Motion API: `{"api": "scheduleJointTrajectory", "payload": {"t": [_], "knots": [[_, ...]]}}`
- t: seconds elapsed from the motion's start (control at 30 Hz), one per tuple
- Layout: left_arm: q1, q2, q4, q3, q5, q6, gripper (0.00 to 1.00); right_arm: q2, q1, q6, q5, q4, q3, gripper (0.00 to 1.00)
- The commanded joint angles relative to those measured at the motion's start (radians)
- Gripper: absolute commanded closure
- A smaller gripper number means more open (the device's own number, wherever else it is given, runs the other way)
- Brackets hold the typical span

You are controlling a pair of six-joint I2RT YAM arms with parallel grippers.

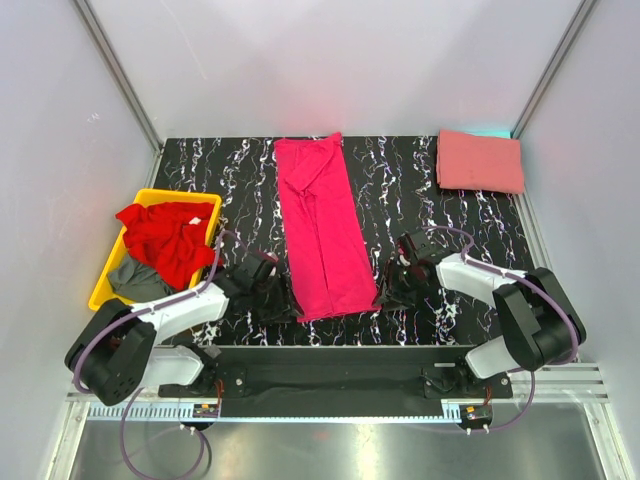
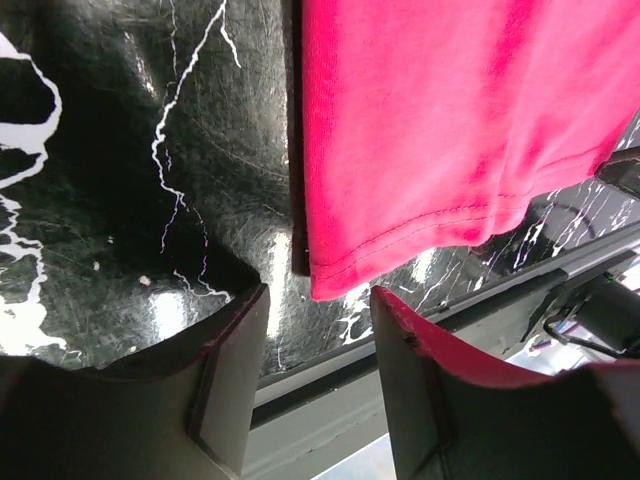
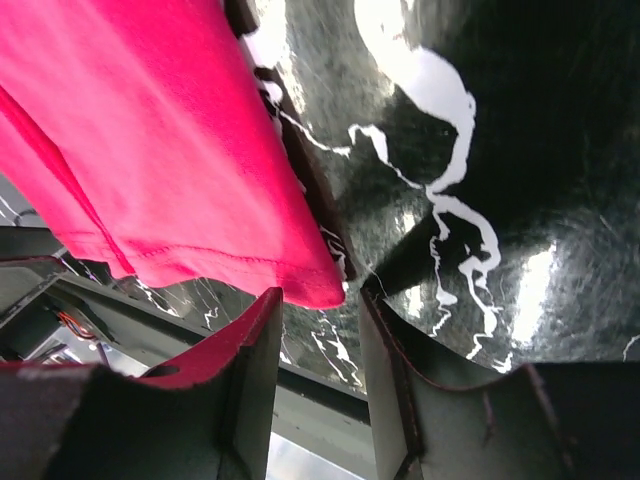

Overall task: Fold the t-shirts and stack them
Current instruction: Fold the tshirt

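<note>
T-shirt (image 1: 322, 225), magenta, runs near-to-far, hem toward left end effector (image 2: 320, 292) and right end effector (image 3: 320, 296), both released, empty.

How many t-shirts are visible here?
5: the magenta shirt lies mid-table; salmon shirt folded at the far right corner, a turquoise one under it; red shirt and grey shirt in the yellow bin. Others may hide beneath them.

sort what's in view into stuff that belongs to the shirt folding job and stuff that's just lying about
Belongs to the job:
- magenta t-shirt, sides folded in to a long strip, mid-table
- salmon t-shirt and, under it, turquoise t-shirt, folded at the far right corner
- red t-shirt and grey t-shirt, crumpled in the yellow bin

Just lying about:
- yellow bin, at the left edge
- marbled black table
</note>
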Motion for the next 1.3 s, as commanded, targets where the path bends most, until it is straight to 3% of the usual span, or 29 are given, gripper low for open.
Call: {"api": "scheduleJointTrajectory", "payload": {"t": [0.0,0.27,0.43,0.6,0.67,0.7,0.87,1.07,1.27], "knots": [[-0.006,0.017,0.030,-0.032,-0.034,-0.015,0.50,0.012,-0.009,-0.029,0.003,0.065,-0.016,0.56],[-0.008,0.060,0.050,-0.036,-0.037,-0.019,0.54,0.032,-0.010,-0.049,0.017,0.065,-0.015,0.57],[-0.008,0.064,0.021,-0.041,-0.064,-0.019,0.60,0.042,-0.012,-0.043,0.004,0.076,-0.025,0.63],[-0.008,0.051,-0.013,-0.032,-0.107,-0.007,0.78,0.024,-0.012,-0.045,0.014,0.059,-0.033,0.74],[-0.008,0.047,-0.017,-0.029,-0.104,-0.004,0.88,0.007,-0.012,-0.043,0.023,0.061,-0.044,0.84],[-0.008,0.046,-0.019,-0.024,-0.098,-0.004,1.00,0.001,-0.010,-0.040,0.018,0.067,-0.048,0.96],[-0.008,0.002,-0.114,0.007,-0.115,0.014,1.00,-0.049,0.034,0.029,-0.029,0.102,-0.102,1.00],[-0.015,-0.113,-0.252,0.022,-0.080,0.042,1.00,-0.181,0.227,0.162,0.067,0.021,-0.111,1.00],[-0.045,-0.253,-0.326,0.013,-0.048,0.039,1.00,-0.339,0.250,0.192,0.110,-0.069,-0.087,1.00]]}}
